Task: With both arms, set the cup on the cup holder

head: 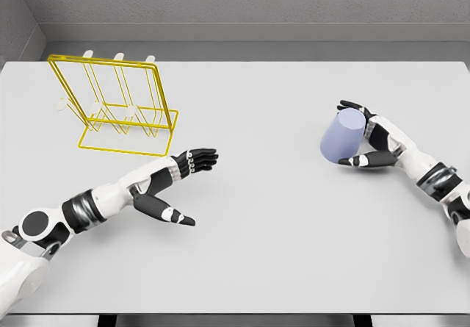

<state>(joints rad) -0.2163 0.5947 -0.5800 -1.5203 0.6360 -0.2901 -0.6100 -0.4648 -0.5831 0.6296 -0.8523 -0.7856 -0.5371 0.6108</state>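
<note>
We look down on a wide pale grey surface (279, 253) that fills most of the view, with a grey wall behind it. At its far left stands a yellow wire rack (117, 106), upright on a rectangular base, with pale pegs along its top and lower bars. Our left arm comes in from the lower left and lies low over the surface; the left hand (176, 187) is flat in front of the rack and apart from it, its dark fingers (202, 158) stretched out and close together, the thumb pointing away to the right, holding nothing. Well to the right, near the far right edge, our right hand (371, 139) is open around a pale blue cup (343, 137). The cup stands upside down, its wider end down, with fingers behind it and the thumb in front.
</note>
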